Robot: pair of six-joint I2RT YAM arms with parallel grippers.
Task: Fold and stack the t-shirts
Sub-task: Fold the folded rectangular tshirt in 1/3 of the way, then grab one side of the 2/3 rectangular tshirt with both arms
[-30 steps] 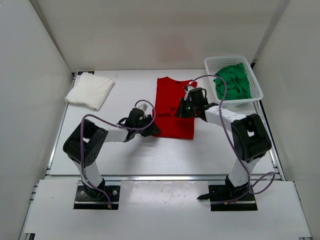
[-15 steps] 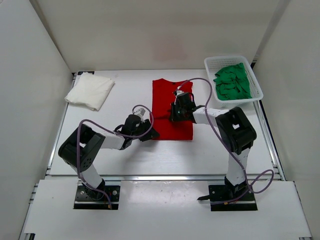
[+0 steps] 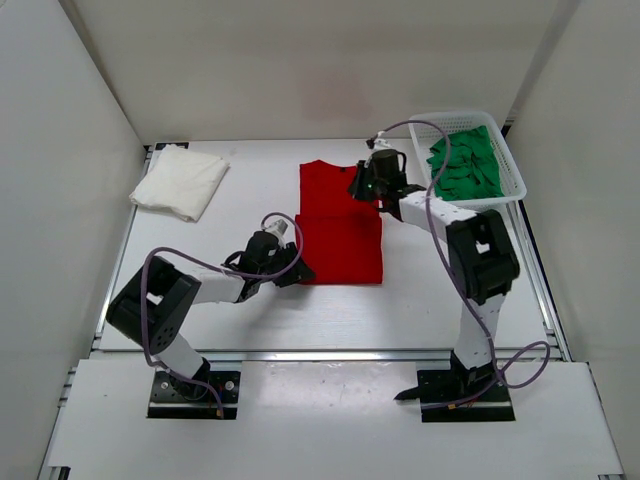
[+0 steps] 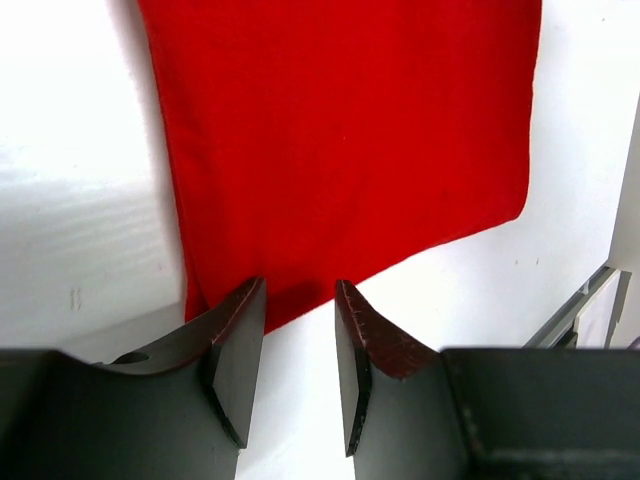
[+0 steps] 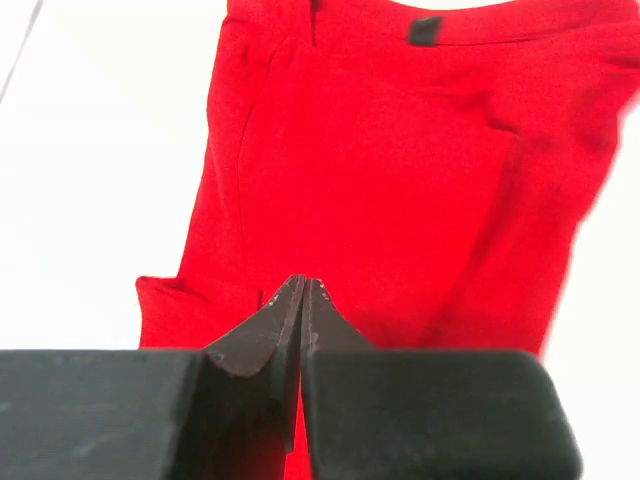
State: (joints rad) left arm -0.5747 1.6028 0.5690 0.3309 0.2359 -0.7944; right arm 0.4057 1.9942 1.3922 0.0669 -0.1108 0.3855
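Showing work part-done: white shirt (image 3: 180, 180) lay folded far left on the bench (image 3: 250, 200), red shirt (image 3: 340, 220) mid-bench with sides folded in, green shirt (image 3: 465, 165) crumpled in the basket (image 3: 484, 203). Left hand (image 4: 300, 300) was spread at the red hem; right hand (image 5: 303, 285) was pressed together near the collar.

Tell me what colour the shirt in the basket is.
Green. The shirt lies crumpled in the white mesh basket, clearest in the top external view.

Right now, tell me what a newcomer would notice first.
A red shirt lies mid-table, the left gripper open at its near left corner, the right gripper shut and empty above its far part. A green shirt fills the basket far right; a folded white shirt sits far left.
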